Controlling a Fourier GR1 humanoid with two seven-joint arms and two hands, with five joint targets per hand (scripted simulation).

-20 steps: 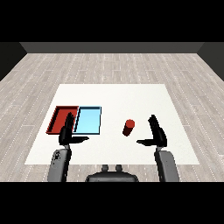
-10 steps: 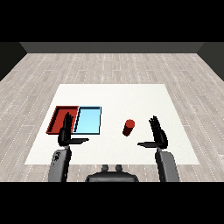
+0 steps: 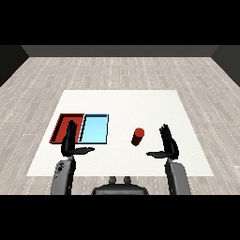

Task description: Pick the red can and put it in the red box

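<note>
1. Standing upright on the white table (image 3: 122, 101), the red can (image 3: 138, 136) is seen as a small, smooth cylinder with a brighter red top, right of the table's middle and apart from both trays.
2. No hand is touching the can; the right hand (image 3: 168, 145) is held near it, to its right and slightly nearer the robot, with a strip of bare table between them.
3. The right hand's fingers are held straight and close together, pointing away from the robot, while the thumb is stretched sideways toward the can; nothing is gripped.
4. The light blue tray (image 3: 94, 129) lies to the left of the can, well apart from it; it is a shallow rectangle with a flat, pale floor and a thin darker rim, and nothing is seen in it.
5. The red tray (image 3: 63, 125) lies against the blue tray's left side, edge to edge; a dark red floor is enclosed by a brighter red rim, and no object is seen in it, though part is hidden by the left hand.
6. The left hand (image 3: 70, 140) is held over the near edge of the two trays, fingers straight and together, thumb stretched to the right, with nothing held.
7. Grey forearms are seen rising from the lower corners, and a pale plank floor surrounds the table.
</note>
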